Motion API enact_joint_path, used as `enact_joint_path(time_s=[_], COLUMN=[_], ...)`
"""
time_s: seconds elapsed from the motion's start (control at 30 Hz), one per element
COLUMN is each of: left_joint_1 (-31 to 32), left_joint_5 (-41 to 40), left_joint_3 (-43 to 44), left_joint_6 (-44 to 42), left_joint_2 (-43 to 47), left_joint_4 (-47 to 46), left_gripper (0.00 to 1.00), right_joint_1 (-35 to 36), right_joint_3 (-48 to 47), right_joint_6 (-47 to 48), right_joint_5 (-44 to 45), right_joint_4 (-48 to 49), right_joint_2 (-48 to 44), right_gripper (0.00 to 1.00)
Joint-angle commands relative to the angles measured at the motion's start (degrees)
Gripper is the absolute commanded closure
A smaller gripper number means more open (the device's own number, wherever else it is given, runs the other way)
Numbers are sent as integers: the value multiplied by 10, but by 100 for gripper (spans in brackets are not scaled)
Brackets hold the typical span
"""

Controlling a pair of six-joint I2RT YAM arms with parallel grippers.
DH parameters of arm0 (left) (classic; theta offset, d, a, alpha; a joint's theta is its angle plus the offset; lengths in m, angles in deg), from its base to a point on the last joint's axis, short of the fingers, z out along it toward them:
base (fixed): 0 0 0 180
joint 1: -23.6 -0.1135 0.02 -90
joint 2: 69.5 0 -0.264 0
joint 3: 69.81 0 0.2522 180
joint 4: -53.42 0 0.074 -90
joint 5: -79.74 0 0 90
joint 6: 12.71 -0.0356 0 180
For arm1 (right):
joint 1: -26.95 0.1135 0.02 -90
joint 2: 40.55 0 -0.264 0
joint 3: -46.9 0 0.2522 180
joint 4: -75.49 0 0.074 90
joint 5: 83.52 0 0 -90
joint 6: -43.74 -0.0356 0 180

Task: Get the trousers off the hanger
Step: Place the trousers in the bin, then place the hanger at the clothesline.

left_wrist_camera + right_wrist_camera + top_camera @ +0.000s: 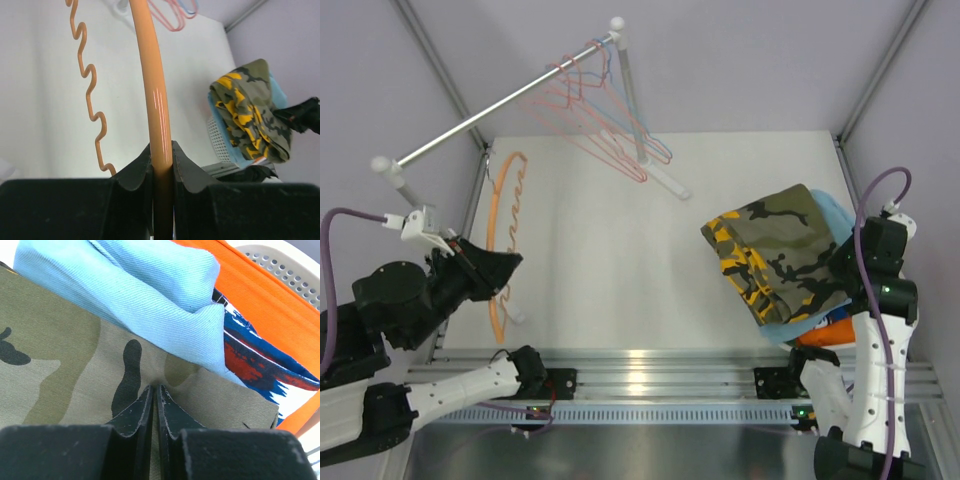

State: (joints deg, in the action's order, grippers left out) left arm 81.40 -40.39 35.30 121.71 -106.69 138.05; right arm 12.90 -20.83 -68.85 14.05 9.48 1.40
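- the left gripper [161,150] is pinching the smooth bar of a bare orange hanger [150,75], one finger on each side of it.
- the right gripper [155,390] has its fingers pressed together, tips against the camouflage pair [60,365]; whether a fold is caught between them cannot be told.
- the trousers [780,255] lie heaped at the right side of the table [620,250], well apart from the orange hanger, with the camouflage pair on top.
- only the right wrist view shows the layers: a light blue pair [150,300] under the camouflage, then a blue, white and red patterned pair [250,355] and an orange pair [260,295], beside a white perforated basket [285,260].
- the top view shows the rail [490,115] at the back, with pink and blue wire hangers [605,120] hooked near its far end.
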Motion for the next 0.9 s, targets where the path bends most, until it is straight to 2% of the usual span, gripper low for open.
enact_joint_path(time_s=[0.0, 0.2, 0.37, 0.6, 0.7, 0.77, 0.8, 0.87], left_joint_1=[1, 1, 0, -1, -8, -43, -63, -125], left_joint_5=[-106, -174, -276, -335, -338, -311, -267, -225], left_joint_3=[16, -24, -22, -7, -2, 0, 2, -5], left_joint_6=[62, 56, 111, 152, 143, 111, 100, 83], left_joint_2=[-19, -58, -116, -185, -228, -262, -278, -288], left_joint_4=[52, -11, -27, -65, -96, -137, -148, -194], left_gripper=[100, 100, 100, 100, 100, 100, 100, 100], right_joint_1=[-11, -11, -11, -11, -11, -11, -10, -11], right_joint_3=[7, 16, 22, 23, 20, 18, 13, 9], right_joint_6=[2, 4, 0, -7, -6, -6, -7, -6], right_joint_5=[8, 12, 14, -6, -5, -11, -14, -16], right_joint_4=[4, 8, 13, 31, 39, 42, 42, 39], right_joint_2=[-1, -5, -8, -1, 6, 9, 8, 12], right_gripper=[93, 93, 92, 92, 91, 92, 91, 91])
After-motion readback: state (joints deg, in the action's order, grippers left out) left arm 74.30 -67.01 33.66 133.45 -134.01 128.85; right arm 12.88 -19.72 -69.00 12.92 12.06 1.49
